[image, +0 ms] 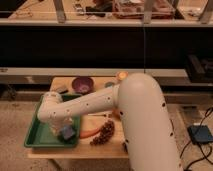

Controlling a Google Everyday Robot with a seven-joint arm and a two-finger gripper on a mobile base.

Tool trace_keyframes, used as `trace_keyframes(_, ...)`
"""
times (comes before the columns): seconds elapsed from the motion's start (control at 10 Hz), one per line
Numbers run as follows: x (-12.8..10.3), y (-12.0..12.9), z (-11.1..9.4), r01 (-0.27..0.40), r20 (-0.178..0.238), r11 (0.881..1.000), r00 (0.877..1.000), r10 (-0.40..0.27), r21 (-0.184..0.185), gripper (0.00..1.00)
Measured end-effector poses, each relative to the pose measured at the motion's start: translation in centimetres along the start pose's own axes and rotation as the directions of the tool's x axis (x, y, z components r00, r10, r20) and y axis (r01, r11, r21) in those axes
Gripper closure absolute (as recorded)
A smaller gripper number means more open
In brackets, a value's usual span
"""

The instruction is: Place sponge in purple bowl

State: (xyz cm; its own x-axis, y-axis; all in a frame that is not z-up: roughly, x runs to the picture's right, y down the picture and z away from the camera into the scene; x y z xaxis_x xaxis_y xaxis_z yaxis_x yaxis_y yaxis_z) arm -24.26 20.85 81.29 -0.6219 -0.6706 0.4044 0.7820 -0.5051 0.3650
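Note:
The sponge point(66, 133), a small grey-blue block, lies in the green tray point(37, 137) near its front right corner. My gripper point(61, 127) hangs from the white arm's wrist directly over the sponge's left side, open, its dark fingers mostly hidden by the arm. The purple bowl point(82, 84) stands upright at the back of the table, behind the tray and apart from the gripper. Nothing shows inside the bowl.
A dark grey block point(61, 90) lies left of the bowl. An orange carrot-like piece point(89, 133) and a dark bunch of grapes point(103, 132) lie right of the tray. A small orange object point(121, 76) sits at the table's back edge. The arm spans the table's middle.

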Motion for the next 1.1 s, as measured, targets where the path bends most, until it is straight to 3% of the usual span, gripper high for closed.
trace_keyframes(0.3,0.1,0.6,2.0,0.003,0.027,1.0,1.0,-0.003,-0.017,0.37)
trace_keyframes(0.5,0.1,0.7,2.7,-0.006,0.032,1.0,0.999,0.006,-0.008,0.54)
trace_keyframes(0.9,0.2,0.6,2.0,-0.002,0.03,1.0,1.0,0.002,-0.011,0.96)
trace_keyframes(1.1,0.1,0.6,1.9,-0.002,0.032,1.0,0.999,0.003,-0.01,1.0)
